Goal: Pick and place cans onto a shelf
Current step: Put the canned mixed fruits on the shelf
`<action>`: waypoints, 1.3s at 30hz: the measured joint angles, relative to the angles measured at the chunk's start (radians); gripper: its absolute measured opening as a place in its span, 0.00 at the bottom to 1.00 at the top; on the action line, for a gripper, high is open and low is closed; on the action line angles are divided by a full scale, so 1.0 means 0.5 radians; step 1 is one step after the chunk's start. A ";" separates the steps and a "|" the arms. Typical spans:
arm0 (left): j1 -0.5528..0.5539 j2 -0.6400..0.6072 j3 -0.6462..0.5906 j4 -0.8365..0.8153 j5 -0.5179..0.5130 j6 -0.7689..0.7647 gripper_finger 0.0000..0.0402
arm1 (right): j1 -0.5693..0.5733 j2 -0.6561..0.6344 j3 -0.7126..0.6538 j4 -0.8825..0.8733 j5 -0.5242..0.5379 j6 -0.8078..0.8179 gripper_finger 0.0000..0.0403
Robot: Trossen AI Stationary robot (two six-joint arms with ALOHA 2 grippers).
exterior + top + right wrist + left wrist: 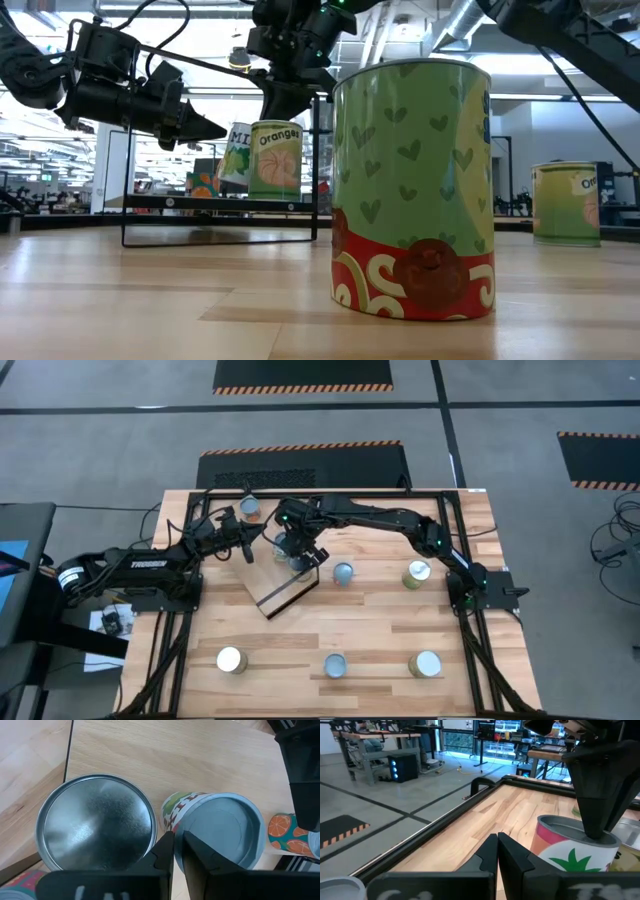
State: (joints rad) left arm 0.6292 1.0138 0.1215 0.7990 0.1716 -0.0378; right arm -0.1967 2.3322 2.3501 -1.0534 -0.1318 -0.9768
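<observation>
The shelf (290,592), a light plywood panel with a dark frame, lies left of the table's middle. Two cans stand on it under my right gripper: one with a silver top (95,822) and one with a grey top and patterned side (225,827). My right gripper (177,851) is slightly open and points down between their tops; it also shows in the high view (296,552). My left gripper (497,851) is shut and empty, level, above the left part of the shelf (247,550). Several more cans stand on the table, such as one right of the shelf (343,572). My right gripper's slightly open fingers (594,805) come from above, pointing down, and end right at the top rim of the pink-and-green-labelled can (570,852) on the shelf. I cannot tell whether they touch it. The can is tilted.
Cans stand at the far left (249,508), at the right (417,573) and along the near edge (231,659) (335,665) (425,664). The near-middle one fills the low view (410,190). An orange-labelled can (285,832) stands beside the shelf.
</observation>
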 joint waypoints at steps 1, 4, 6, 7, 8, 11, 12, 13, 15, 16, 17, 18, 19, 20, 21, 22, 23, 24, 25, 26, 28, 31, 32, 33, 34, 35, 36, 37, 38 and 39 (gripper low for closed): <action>0.000 0.000 0.000 0.001 0.007 0.000 0.00 | 0.000 0.000 0.000 0.001 -0.001 0.000 0.14; -0.002 0.000 0.000 0.023 0.054 0.001 0.00 | 0.000 0.000 0.000 0.003 -0.003 0.000 0.14; -0.005 0.001 0.000 0.053 0.136 0.011 0.00 | 0.000 0.000 0.000 0.011 -0.003 0.000 0.14; -0.012 0.001 0.000 0.079 0.174 0.014 0.00 | 0.000 0.000 0.000 0.021 -0.004 0.000 0.14; -0.020 0.001 0.000 0.107 0.204 0.014 0.00 | 0.000 0.000 0.000 0.030 -0.004 0.000 0.14; -0.036 0.001 0.006 0.183 0.224 -0.152 0.00 | 0.000 0.000 0.000 0.038 -0.004 0.000 0.14; -0.036 0.000 0.028 0.166 0.221 -0.245 0.01 | 0.000 0.000 0.000 0.038 -0.004 0.000 0.14; -0.036 0.000 0.058 0.116 0.223 -0.317 0.02 | 0.000 0.000 0.000 0.038 -0.004 0.000 0.13; -0.036 0.000 0.131 -0.054 0.259 -0.377 0.05 | -0.001 0.000 0.000 0.038 -0.004 0.000 0.13; -0.039 0.000 0.175 -0.169 0.277 -0.383 0.08 | 0.000 0.000 0.000 0.038 -0.004 0.000 0.13; -0.047 0.000 0.224 -0.295 0.283 -0.383 0.11 | 0.000 0.000 0.000 0.038 -0.004 0.000 0.13; -0.057 0.000 0.277 -0.428 0.282 -0.373 0.14 | 0.000 0.000 0.000 0.038 -0.004 0.000 0.13; -0.069 0.000 0.331 -0.562 0.268 -0.352 0.17 | 0.000 0.000 0.000 0.038 -0.004 0.000 0.13; -0.079 0.000 0.389 -0.703 0.244 -0.325 0.21 | 0.000 0.000 0.000 0.037 -0.005 0.000 0.13; -0.085 0.000 0.449 -0.843 0.222 -0.306 0.24 | 0.000 0.000 0.000 0.037 -0.005 0.000 0.13; -0.092 0.000 0.510 -0.975 0.206 -0.289 0.28 | 0.001 0.000 0.000 0.037 -0.005 0.000 0.13; -0.096 0.000 0.572 -1.098 0.199 -0.273 0.31 | 0.001 0.000 0.000 0.037 -0.005 0.001 0.13; -0.098 0.000 0.636 -1.214 0.188 -0.252 0.33 | 0.001 0.000 0.000 0.038 -0.005 0.000 0.13; -0.101 0.000 0.700 -1.322 0.185 -0.227 0.36 | 0.001 0.000 0.000 0.041 -0.005 0.000 0.13; -0.105 0.000 0.759 -1.424 0.178 -0.207 0.38 | 0.001 0.000 0.000 0.042 -0.005 0.000 0.13; -0.108 0.000 0.870 -1.629 0.156 -0.188 0.41 | 0.001 0.000 0.000 0.044 -0.005 -0.001 0.13; -0.107 0.000 1.008 -1.893 0.097 -0.150 0.42 | 0.004 0.000 0.000 0.049 -0.005 -0.002 0.13; -0.107 0.000 1.039 -1.957 0.085 -0.145 0.42 | 0.005 0.000 0.000 0.048 -0.005 -0.003 0.13; -0.107 0.001 1.058 -2.000 0.081 -0.144 0.42 | 0.008 0.000 0.000 0.048 -0.005 -0.007 0.13; -0.107 0.001 1.071 -2.030 0.082 -0.152 0.42 | 0.011 0.000 0.000 0.047 -0.005 -0.021 0.13; -0.107 0.002 1.080 -2.053 0.083 -0.171 0.41 | 0.015 0.000 -0.001 0.047 -0.005 -0.034 0.13; -0.107 0.002 1.090 -2.077 0.089 -0.198 0.41 | 0.021 0.000 0.000 0.050 -0.005 -0.044 0.13; -0.107 0.002 1.096 -2.100 0.107 -0.222 0.41 | 0.026 0.000 0.000 0.053 -0.005 -0.049 0.13; -0.107 0.009 1.099 -2.120 0.123 -0.243 0.41 | 0.029 0.000 0.000 0.059 -0.005 -0.054 0.13; -0.107 0.021 1.100 -2.134 0.140 -0.259 0.42 | 0.032 0.000 0.000 0.069 -0.005 -0.055 0.13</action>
State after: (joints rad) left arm 0.5758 1.0243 0.6716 -0.2682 0.2415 -0.1671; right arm -0.1806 2.3322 2.3501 -1.0190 -0.1341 -1.0042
